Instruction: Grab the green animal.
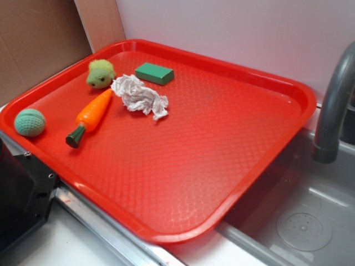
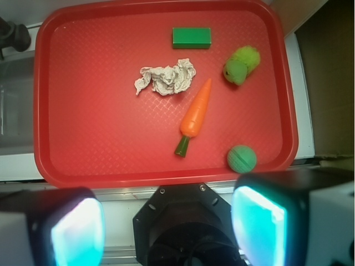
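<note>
Count: we counted one red tray (image 1: 288, 91) with five loose things on it: one green animal (image 1: 100, 73), one carrot (image 1: 91, 115), one crumpled paper (image 1: 138, 95), one green block (image 1: 155, 73) and one teal ball (image 1: 29, 122).

Green animal: we found it near the tray's far left corner in the exterior view, and near the upper right rim in the wrist view (image 2: 241, 65). It was fuzzy, yellow-green and lying free.

Neighbours: we saw the carrot's orange tip pointing toward the animal and just beside it, its dark green stem end pointing away. The crumpled paper lay touching or nearly touching the carrot's tip; we could not tell which. The green block sat flat beyond the paper, near the far rim. The teal ball sat apart, close to the tray's left rim.

Writing: we read no brand, label or lettering on anything.

Gripper: in the wrist view we saw the gripper (image 2: 166, 230) spread wide with two glowing cyan pads, one at each lower corner, and nothing between them. It hung off the tray, above the near edge, well apart from the animal.

Surroundings: we noted a grey tap (image 1: 334, 108) and a sink (image 1: 304, 221) on the tray's right, and a cardboard wall (image 1: 39, 39) behind the far left corner.

In the way: we saw nothing lying over the animal.
</note>
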